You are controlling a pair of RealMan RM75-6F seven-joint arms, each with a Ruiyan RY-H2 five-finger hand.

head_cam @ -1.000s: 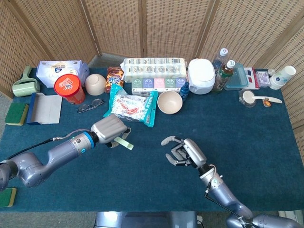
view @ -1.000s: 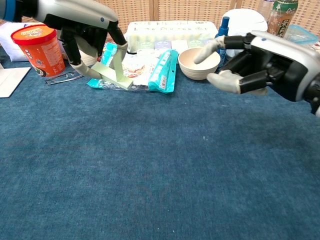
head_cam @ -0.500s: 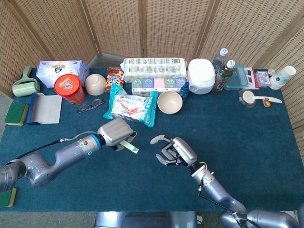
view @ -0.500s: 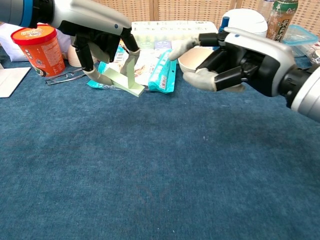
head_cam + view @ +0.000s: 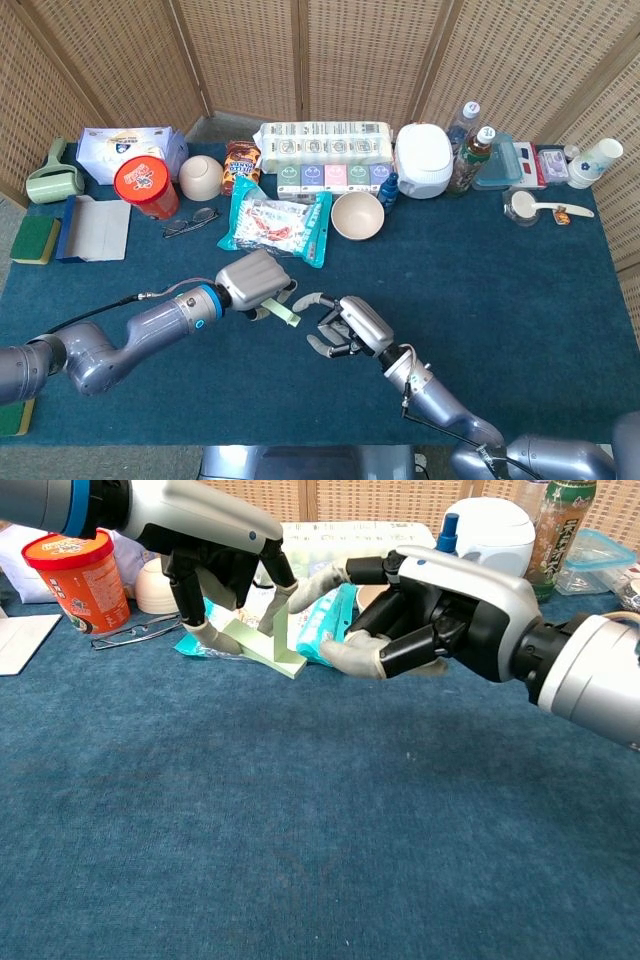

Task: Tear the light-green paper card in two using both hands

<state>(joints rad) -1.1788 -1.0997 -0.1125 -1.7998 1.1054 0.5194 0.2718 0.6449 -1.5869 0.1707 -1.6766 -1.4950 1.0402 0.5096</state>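
Observation:
My left hand (image 5: 255, 280) (image 5: 215, 560) pinches the light-green paper card (image 5: 283, 311) (image 5: 262, 648) above the blue cloth, its free end pointing right. Just right of the card, my right hand (image 5: 345, 325) (image 5: 430, 605) hovers with its fingers spread. Its fingertips (image 5: 340, 660) lie close to the card's free edge, and I cannot tell whether they touch it.
A teal snack bag (image 5: 275, 225) (image 5: 325, 620) lies just behind both hands. Beside it are a beige bowl (image 5: 357, 214), a red tub (image 5: 145, 185) (image 5: 80, 575) and glasses (image 5: 190, 220), and behind it a tissue multipack (image 5: 325, 145) and a white cooker (image 5: 423, 158). The blue table (image 5: 500, 290) (image 5: 300, 840) spreads out in front.
Both hands have moved toward each other: the left carried the card to the right, and the right swept left until its fingers came up beside the card.

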